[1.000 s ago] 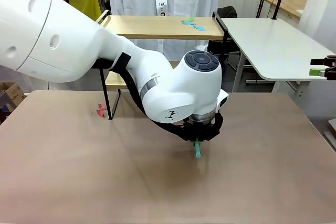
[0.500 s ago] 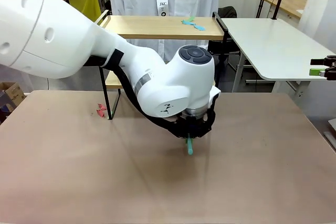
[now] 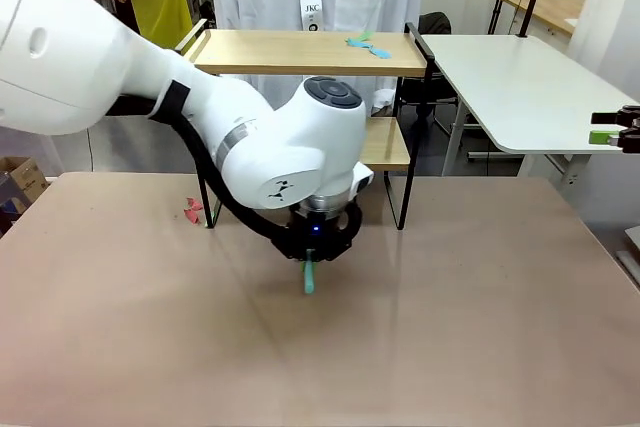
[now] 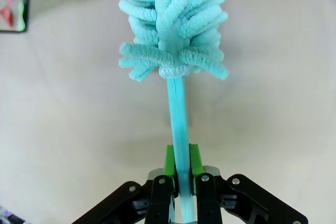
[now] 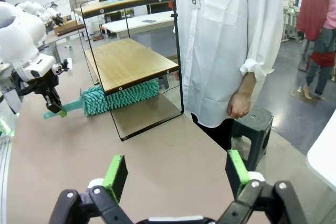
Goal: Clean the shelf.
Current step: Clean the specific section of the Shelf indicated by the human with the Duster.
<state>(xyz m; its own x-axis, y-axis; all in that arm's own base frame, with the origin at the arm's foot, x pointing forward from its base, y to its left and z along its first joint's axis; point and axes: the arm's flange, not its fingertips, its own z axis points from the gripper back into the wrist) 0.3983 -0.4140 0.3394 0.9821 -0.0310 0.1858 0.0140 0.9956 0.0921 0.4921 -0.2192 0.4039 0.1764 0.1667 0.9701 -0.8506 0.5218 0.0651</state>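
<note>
1. Brush (image 4: 176,51): handle clenched in left jaws, low over surface (image 3: 500,327); right jaws released, empty.
2. Shelf (image 3: 290,52): far side, scraps (image 3: 367,44) on top.
3. Risk: thin handle could twist while sweeping.

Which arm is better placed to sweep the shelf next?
Left. The left claw is shut on the brush handle, close to the shelf. The right claw is open and empty.
</note>
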